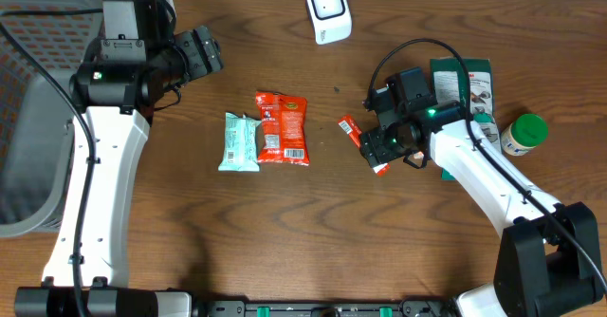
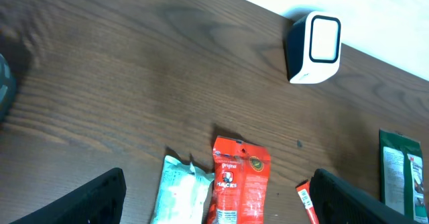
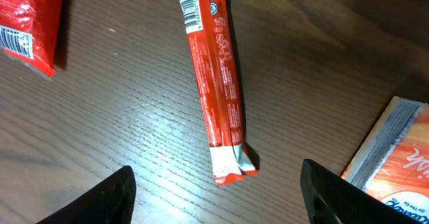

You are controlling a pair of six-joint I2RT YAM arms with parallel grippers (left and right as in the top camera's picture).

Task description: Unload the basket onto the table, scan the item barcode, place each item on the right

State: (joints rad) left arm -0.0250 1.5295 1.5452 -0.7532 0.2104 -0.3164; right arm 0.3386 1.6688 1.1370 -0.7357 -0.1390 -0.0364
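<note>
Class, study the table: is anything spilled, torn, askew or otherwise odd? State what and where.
Nothing stands out. The red stick pack, red bag and pale packet lie flat and look intact, the scanner sits apart from them, and nothing has spilled.

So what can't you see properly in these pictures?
- Overhead: the right gripper covers the middle of the red stick packet.
- Overhead: the right arm hides part of the green packet.
- Right wrist: an orange-and-white pack is cut off by the corner.
- Left wrist: the pale packet runs off the bottom edge.
</note>
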